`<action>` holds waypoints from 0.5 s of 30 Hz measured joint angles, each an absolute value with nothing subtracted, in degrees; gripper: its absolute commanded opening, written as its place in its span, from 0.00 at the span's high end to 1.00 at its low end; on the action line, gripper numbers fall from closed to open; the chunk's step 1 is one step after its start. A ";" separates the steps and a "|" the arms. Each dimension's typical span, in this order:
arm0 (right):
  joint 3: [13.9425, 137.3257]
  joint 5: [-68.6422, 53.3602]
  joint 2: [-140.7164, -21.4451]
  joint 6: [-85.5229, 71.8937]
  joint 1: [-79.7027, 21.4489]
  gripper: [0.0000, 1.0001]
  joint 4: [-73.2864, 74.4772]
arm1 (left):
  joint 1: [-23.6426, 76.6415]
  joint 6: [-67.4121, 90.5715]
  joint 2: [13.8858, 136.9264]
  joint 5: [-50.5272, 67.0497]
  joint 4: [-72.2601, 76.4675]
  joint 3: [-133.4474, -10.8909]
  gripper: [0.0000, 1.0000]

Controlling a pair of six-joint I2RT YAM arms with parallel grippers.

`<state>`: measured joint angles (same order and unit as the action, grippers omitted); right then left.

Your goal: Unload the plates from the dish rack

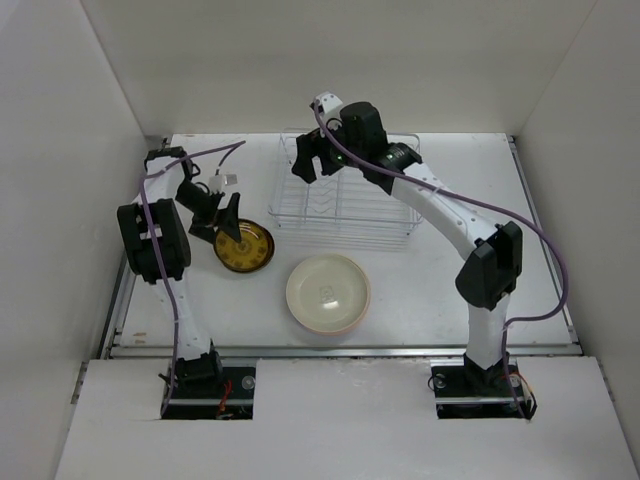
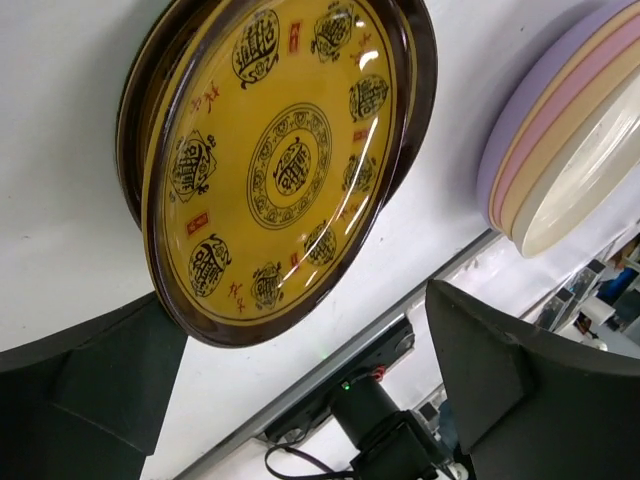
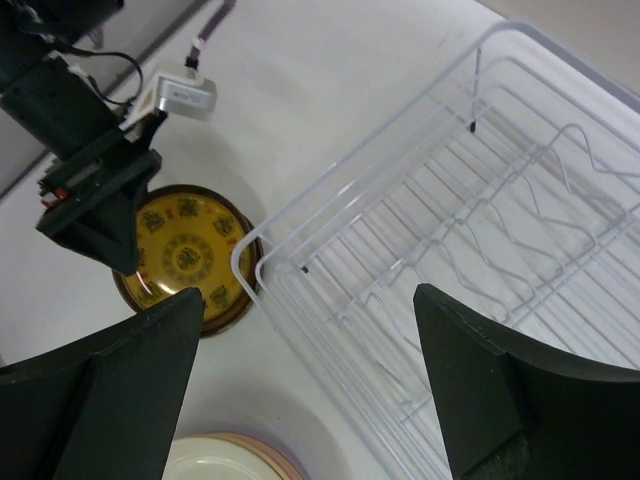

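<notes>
Dish rack (image 1: pixel 345 212) holds no plates, both claws open
Top: brown-and-yellow plate (image 1: pixel 244 247) left of rack under left claw (image 1: pixel 225 222), plate stack (image 1: pixel 328 293) in front of rack; left wrist: plate tilted between spread fingers (image 2: pixel 500 380); right wrist: right claw (image 3: pixel 310 330) spread over rack's left end

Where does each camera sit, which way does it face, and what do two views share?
Top external: high behind the robot, facing down; left arm and right arm show.
Left wrist: left arm, facing down at brown-and-yellow plates; left fingers show.
Right wrist: right arm, facing down over dish rack; right fingers show.
Shared: both wrist views show those plates and pastel stack.
</notes>
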<state>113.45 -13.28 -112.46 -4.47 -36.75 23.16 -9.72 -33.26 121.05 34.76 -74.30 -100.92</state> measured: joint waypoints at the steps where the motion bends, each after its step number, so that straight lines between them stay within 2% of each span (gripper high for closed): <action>1: 112.86 -12.82 -112.29 -4.45 -36.73 0.08 23.38 | -9.61 -33.23 121.01 34.70 -74.28 -100.92 0.00; 7: 109.78 -9.74 -110.96 -4.27 -35.94 0.07 24.01 | -9.58 -32.01 116.25 31.46 -70.87 -96.25 0.00; 15: 105.06 -5.98 -104.55 -4.49 -34.41 0.07 24.16 | -7.46 -30.30 106.39 20.91 -66.65 -92.18 0.00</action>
<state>105.06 -5.98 -104.55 -4.49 -34.41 24.16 -7.46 -30.30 106.39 20.91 -66.65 -92.18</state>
